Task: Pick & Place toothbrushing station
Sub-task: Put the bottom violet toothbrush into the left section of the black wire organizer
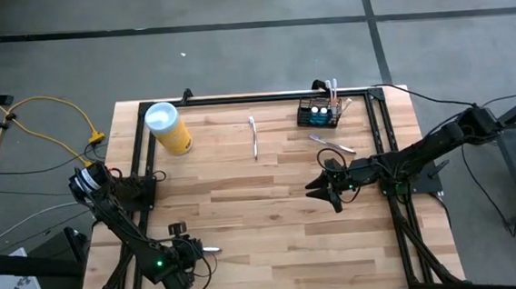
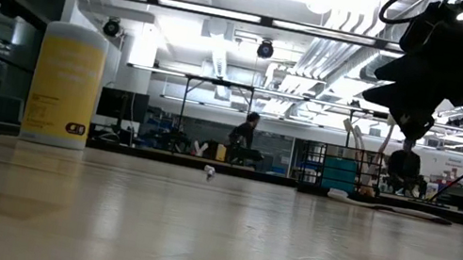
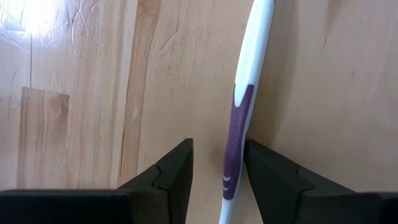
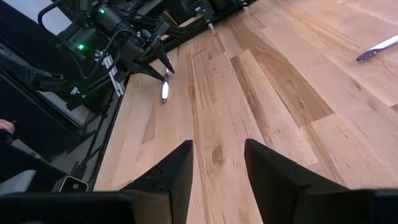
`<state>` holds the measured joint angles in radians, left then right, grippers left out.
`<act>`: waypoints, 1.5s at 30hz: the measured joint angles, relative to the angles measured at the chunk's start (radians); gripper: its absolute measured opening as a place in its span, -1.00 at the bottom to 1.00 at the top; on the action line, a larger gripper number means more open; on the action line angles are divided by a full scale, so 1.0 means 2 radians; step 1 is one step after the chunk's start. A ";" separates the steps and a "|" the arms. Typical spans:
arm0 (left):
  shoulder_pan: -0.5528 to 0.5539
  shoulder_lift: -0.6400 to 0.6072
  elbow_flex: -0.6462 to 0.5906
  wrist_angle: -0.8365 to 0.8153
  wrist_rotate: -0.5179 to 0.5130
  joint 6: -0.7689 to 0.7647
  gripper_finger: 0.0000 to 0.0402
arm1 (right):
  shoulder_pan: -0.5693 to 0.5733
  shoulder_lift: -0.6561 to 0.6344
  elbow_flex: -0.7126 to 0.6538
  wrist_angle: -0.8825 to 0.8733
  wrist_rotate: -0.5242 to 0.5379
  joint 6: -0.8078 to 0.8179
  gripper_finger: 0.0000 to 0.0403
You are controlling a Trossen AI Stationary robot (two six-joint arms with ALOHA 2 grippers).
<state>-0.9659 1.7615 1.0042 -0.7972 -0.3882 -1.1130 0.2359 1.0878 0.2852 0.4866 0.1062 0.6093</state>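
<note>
The basket (image 1: 319, 113) sits at the desk's far right corner. The right hand (image 1: 320, 187), fingers apart and empty, is nearer. The left hand (image 1: 203, 250) straddles a toothbrush (image 3: 242, 106), open.

Lab — ceiling ducts (image 2: 341, 49), equipment racks (image 2: 214, 117).

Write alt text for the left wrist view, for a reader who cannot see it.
A white plastic toothbrush with a purple grip lies on the pale wooden table, its handle end sitting between the left gripper's two open dark fingers. Nothing else is in view.
</note>
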 joint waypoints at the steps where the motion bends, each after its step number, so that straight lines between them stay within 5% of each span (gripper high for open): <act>1: 0.000 0.000 0.000 0.000 0.000 0.000 -0.29 | 0.000 0.000 0.000 0.000 0.000 0.000 -0.32; 13: 0.001 0.000 -0.021 0.035 -0.004 -0.003 -0.31 | 0.000 0.000 0.000 0.001 -0.002 0.000 -0.32; 24: 0.002 0.000 -0.023 0.035 0.046 -0.020 -0.31 | 0.015 0.000 0.000 0.002 0.000 0.000 -0.32; 35: 0.003 0.001 -0.023 0.028 0.070 -0.016 -0.59 | 0.033 0.000 0.000 0.002 0.025 0.000 -0.32; 45: 0.002 0.001 -0.023 0.016 0.090 -0.005 -0.61 | 0.034 0.000 0.000 0.002 0.025 0.000 -0.32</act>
<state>-0.9610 1.7640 0.9581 -0.7642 -0.2076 -1.1229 0.3031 1.0878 0.2852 0.4908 0.1558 0.6102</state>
